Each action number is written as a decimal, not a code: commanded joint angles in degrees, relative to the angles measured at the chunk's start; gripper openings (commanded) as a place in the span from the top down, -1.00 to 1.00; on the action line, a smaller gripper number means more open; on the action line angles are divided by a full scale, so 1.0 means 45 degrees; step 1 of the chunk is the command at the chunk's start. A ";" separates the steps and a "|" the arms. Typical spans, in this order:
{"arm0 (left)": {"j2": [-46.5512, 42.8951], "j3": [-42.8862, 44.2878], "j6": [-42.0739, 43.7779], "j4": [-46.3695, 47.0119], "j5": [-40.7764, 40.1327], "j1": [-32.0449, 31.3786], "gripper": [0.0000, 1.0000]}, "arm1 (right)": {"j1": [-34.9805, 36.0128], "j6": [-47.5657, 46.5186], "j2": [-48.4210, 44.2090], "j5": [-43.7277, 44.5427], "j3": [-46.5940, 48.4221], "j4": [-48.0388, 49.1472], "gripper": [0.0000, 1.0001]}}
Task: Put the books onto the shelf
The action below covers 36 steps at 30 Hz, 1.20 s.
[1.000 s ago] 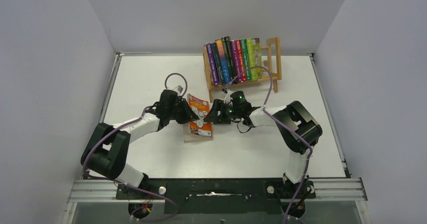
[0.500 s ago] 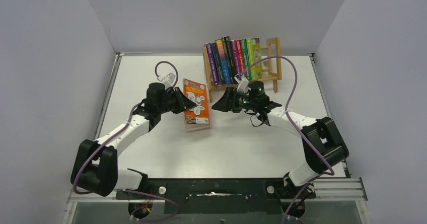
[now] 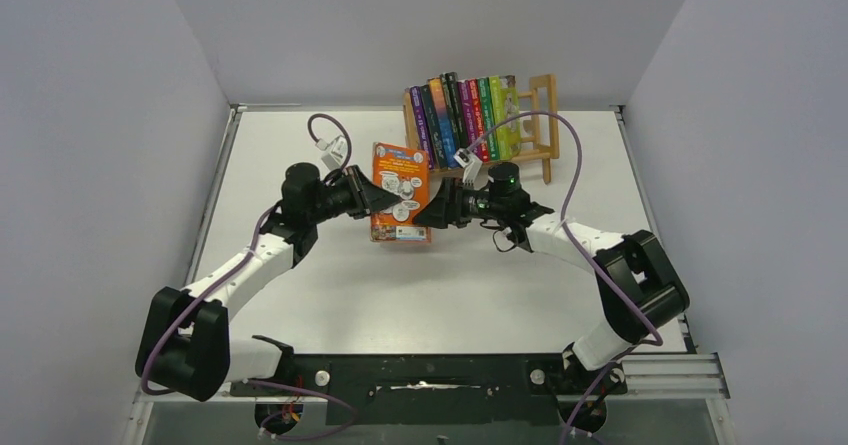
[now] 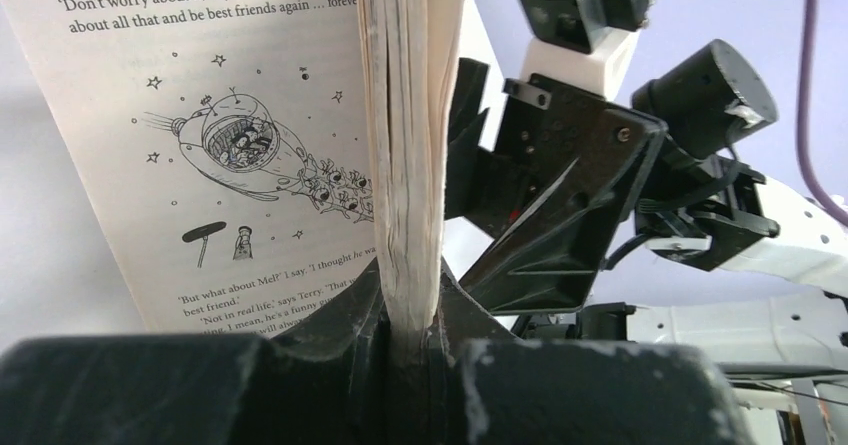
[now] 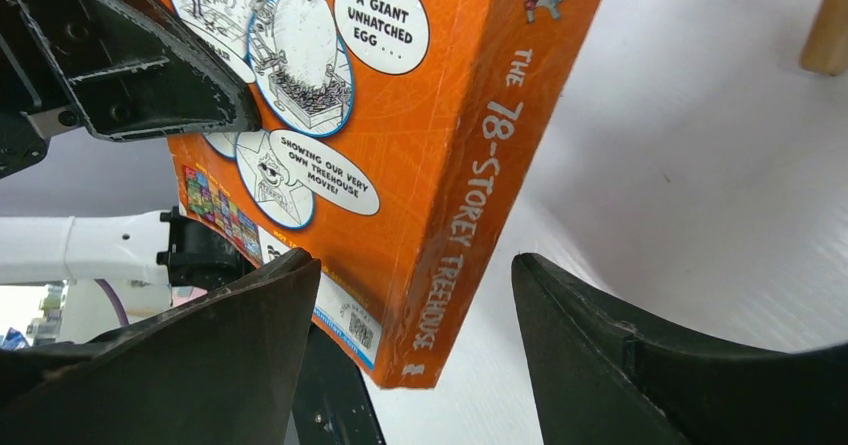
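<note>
An orange book (image 3: 400, 193) hangs above the table with its cover facing up, and my left gripper (image 3: 375, 197) is shut on its page edge. In the left wrist view the cream page block (image 4: 410, 145) is clamped in my left gripper (image 4: 410, 295), and one printed page splays to the left. My right gripper (image 3: 432, 213) is open at the book's other side. Its fingers (image 5: 230, 355) straddle the orange spine (image 5: 470, 215) without touching it. The light-wood shelf (image 3: 545, 115) at the back holds several upright books (image 3: 465, 120).
The shelf has a free gap at its right end, beside the green book. One wooden shelf leg (image 5: 828, 25) shows at the upper right of the right wrist view. Purple cables (image 3: 560, 155) loop above both arms. Grey walls close in the white table (image 3: 300, 295).
My left gripper has lifted the orange book off the table and carried it toward the shelf. The right gripper drew back, opened wider, then returned to straddle the spine.
</note>
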 commanded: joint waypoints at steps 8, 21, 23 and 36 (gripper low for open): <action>-0.0155 0.0235 -0.1310 0.4477 0.1616 0.0037 1.00 | 0.0495 0.0874 0.0647 -0.1210 -0.0173 0.3295 -0.39; -0.0052 0.0236 -0.1397 0.4497 0.1783 0.0051 1.00 | 0.0541 0.1855 0.0365 -0.1500 -0.0541 0.5234 0.96; -0.0172 0.0631 -0.0764 0.3310 0.1300 0.0045 0.90 | 0.0542 0.1567 0.0126 -0.1339 -0.0443 0.4743 0.99; -0.1294 0.4490 0.3237 -0.7051 -0.9702 0.0212 -0.54 | 0.0341 -0.3330 -0.2549 0.2643 0.1842 -0.2165 1.00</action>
